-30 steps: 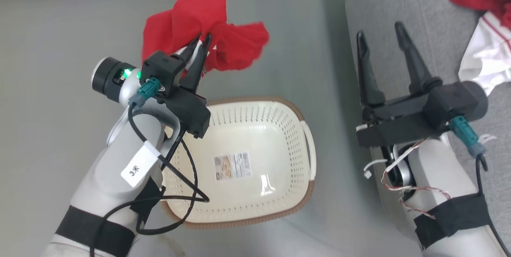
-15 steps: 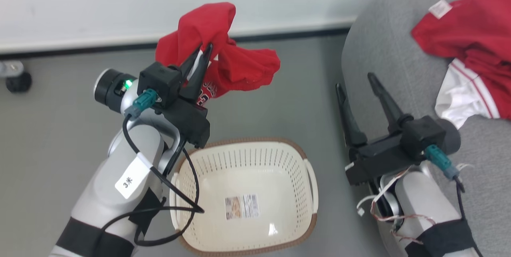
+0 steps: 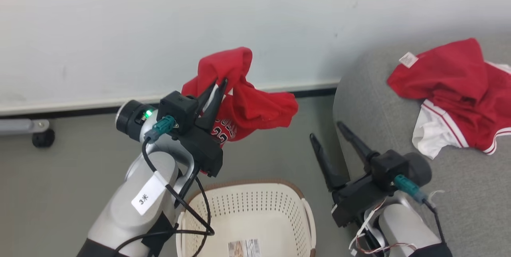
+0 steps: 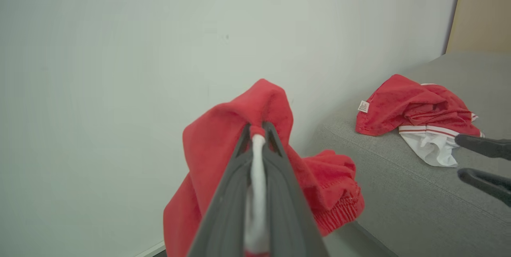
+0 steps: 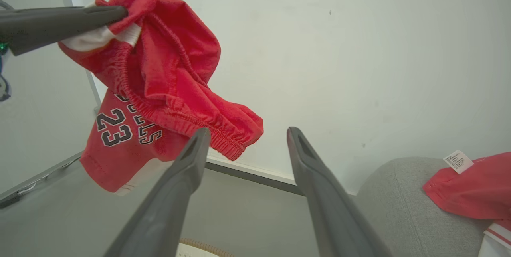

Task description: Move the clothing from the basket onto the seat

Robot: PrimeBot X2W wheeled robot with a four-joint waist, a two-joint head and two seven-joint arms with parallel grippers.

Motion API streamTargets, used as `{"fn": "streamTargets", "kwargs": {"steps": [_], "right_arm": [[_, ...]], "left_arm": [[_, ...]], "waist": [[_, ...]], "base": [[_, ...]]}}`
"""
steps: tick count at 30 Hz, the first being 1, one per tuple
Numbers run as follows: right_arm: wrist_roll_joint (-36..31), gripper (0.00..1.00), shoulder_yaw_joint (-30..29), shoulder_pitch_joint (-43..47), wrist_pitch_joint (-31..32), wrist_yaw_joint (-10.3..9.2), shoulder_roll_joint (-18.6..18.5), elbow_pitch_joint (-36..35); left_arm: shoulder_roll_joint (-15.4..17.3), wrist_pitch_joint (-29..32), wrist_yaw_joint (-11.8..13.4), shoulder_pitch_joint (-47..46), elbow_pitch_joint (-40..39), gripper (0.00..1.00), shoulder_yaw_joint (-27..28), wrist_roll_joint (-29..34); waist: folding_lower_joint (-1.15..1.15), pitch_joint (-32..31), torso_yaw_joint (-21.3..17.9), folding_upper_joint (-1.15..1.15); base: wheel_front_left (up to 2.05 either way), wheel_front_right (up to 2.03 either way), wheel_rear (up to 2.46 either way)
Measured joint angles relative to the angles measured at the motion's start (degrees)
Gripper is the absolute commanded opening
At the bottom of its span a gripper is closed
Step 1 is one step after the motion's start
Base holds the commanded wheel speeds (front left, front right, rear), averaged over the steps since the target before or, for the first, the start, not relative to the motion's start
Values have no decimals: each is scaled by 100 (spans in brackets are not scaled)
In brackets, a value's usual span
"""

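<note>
1. Head view: the left tool (image 3: 219, 82) is clamped shut on a red garment (image 3: 255, 107) and holds it in the air above the floor (image 3: 60, 177), in front of the white wall (image 3: 159, 29). The cloth hangs bunched to the right of the fingers, with dark lettering below them. The basket (image 3: 247, 182) stands on the floor under the left arm, cut off by the bottom of the view, with a barcode sticker (image 3: 243, 248) on its bottom. The right tool (image 3: 326, 131) is open with nothing between its fingers, just beside the rounded left edge of the seat (image 3: 371, 101). A second red garment (image 3: 459, 85) with white panels and a white tag (image 3: 408, 59) lies on the seat, in from that edge.
2. Left wrist view: the left tool's fingers pinch a white strip of the red garment, with red cloth draped over their tips and down both sides. To the right is the seat with the second red garment near its front edge. Two parted fingertips of the right tool come in from the right.
3. Right wrist view: the right tool's fingers stand wide apart, pointing at the wall. At upper left the left tool grips the red garment by its white-and-red band. An elastic hem and a dark "23" hang below. The seat's rounded corner shows at lower right.
</note>
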Motion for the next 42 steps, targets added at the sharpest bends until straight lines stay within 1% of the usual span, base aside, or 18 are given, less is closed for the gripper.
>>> {"fn": "streamTargets", "kwargs": {"steps": [5,10,14,20,26,31,36,42], "right_arm": [[-53,100,298,25,-1,120,-4,246],[-355,100,632,26,-1,146,-114,423],[-482,100,850,-1,2,170,-165,583],[-589,100,918,-180,1,170,-151,701],[-603,100,933,-265,1,177,-143,789],[-800,100,1129,-560,0,182,-158,1076],[-955,100,1191,-766,7,196,-241,1374],[-1011,100,1357,-951,34,204,-140,1704]], "left_arm": [[-59,136,0,175,-48,0,-123,-164],[-125,302,-1,311,-264,0,-266,-200],[-148,433,-2,374,-459,0,-346,-244],[-141,600,-2,543,-730,0,-400,-286],[-129,760,-2,691,-1015,0,-419,-299],[-125,915,-1,772,-1326,0,-485,-326],[-133,1067,-1,776,-1583,0,-576,-326],[-99,1167,1,783,-1814,0,-576,-333]], "waist": [[0,-396,-2,0],[0,-714,27,0],[0,-843,115,0],[1,-898,258,1],[1,-907,288,0],[1,-872,314,1],[1,-810,379,1],[1,-738,448,1]], "base": [[0,0,0],[0,0,0],[0,0,0],[0,0,0],[0,0,0],[0,0,0],[0,0,0],[0,0,0]]}}
